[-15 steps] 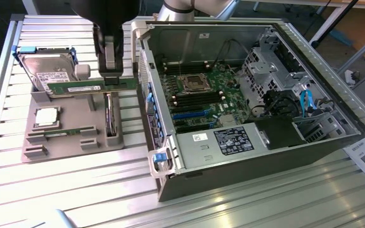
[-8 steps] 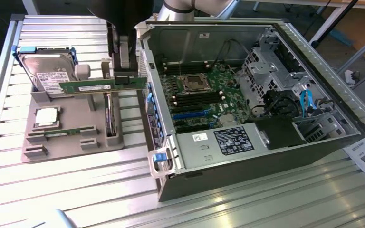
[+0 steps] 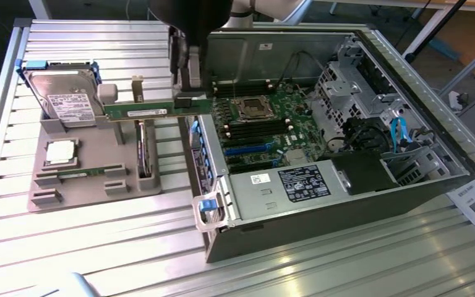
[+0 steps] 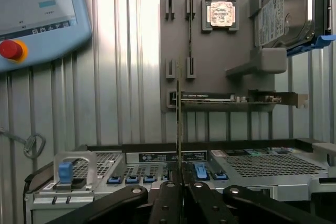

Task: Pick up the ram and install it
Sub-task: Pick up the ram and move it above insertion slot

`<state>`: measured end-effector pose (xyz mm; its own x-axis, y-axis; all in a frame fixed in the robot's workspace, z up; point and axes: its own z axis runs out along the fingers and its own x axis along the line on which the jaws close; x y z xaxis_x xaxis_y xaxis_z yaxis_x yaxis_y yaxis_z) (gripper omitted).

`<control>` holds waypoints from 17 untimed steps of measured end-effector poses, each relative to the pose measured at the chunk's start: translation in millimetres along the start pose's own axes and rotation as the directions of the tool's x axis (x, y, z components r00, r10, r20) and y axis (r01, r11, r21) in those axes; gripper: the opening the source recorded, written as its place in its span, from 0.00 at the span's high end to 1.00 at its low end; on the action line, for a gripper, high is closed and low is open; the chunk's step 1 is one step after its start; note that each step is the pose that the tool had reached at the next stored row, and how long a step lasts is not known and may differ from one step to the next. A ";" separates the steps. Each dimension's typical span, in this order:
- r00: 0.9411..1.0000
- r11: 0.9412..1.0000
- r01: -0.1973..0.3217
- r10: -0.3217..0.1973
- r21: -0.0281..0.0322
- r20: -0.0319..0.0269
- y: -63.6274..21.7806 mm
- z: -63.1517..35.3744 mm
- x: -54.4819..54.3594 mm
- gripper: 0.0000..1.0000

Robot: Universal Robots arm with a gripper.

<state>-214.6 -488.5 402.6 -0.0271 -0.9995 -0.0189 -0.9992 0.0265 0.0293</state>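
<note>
Green circuit board, long and thin: that's the ram, and it's up in the air, pinched by the gripper. The jaws are pressed together on it, one dark finger on each face, gripping close to the end nearer the computer case. The rest of the stick juts out level toward the exterior view's left.

From the wrist view the ram is edge-on, a hairline running straight out from the gripper, with the fingers tight against it.

The arm drops in from above, dark wrist upright and fingers pointing straight down, right at the case's open rim on the exterior view's left side. So the ram hangs over the gap between the case wall and the grey fixture, its free end above the fixture near the hard drive. It looks clear of the fixture below.

Just past the gripper, the case lies open on the table, its green motherboard facing up.

Further out on the fixture, the hard drive stands in its cradle. The square silvery processor chip sits in its pocket, and the dark expansion card stands on edge in a slot.

Beyond that, in the wrist view, a teach pendant with a red button lies on the table.
</note>
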 end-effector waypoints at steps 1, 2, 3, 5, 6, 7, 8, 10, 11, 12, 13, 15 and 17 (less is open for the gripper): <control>1.000 1.000 0.000 0.000 0.000 0.000 -2.4 -0.1 0.0 0.88; 1.000 1.000 0.000 0.000 0.000 0.000 -5.0 -0.2 -0.1 0.88; 1.000 1.000 0.000 0.000 0.000 0.000 -7.6 -0.2 -0.2 0.88; 1.000 1.000 0.000 0.000 0.000 0.000 -14.8 -0.4 -0.3 0.88; 1.000 1.000 0.000 0.000 0.000 0.000 -17.4 -0.5 -0.3 0.88; 1.000 1.000 0.000 0.000 0.000 0.000 -19.4 -0.6 -0.4 0.88; 1.000 1.000 0.000 0.000 0.000 0.000 -23.0 -0.6 -0.4 0.88; 1.000 1.000 0.000 0.000 0.000 0.000 -27.9 -0.8 -0.5 0.88; 1.000 1.000 0.000 0.000 0.000 0.000 -30.8 -0.9 -0.6 0.88; 1.000 1.000 0.000 0.000 0.000 0.000 -33.7 -1.0 -0.6 0.88; 1.000 1.000 0.000 0.000 0.000 0.000 -35.8 -1.0 -0.7 0.88; 1.000 1.000 0.000 0.000 0.000 0.000 -43.7 -1.2 -0.8 0.88; 1.000 1.000 0.000 0.000 0.000 0.000 -51.3 -1.5 -0.9 0.88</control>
<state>-163.2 -488.9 402.6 -0.0271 -0.9995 -0.0189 -0.9992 0.0265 0.0294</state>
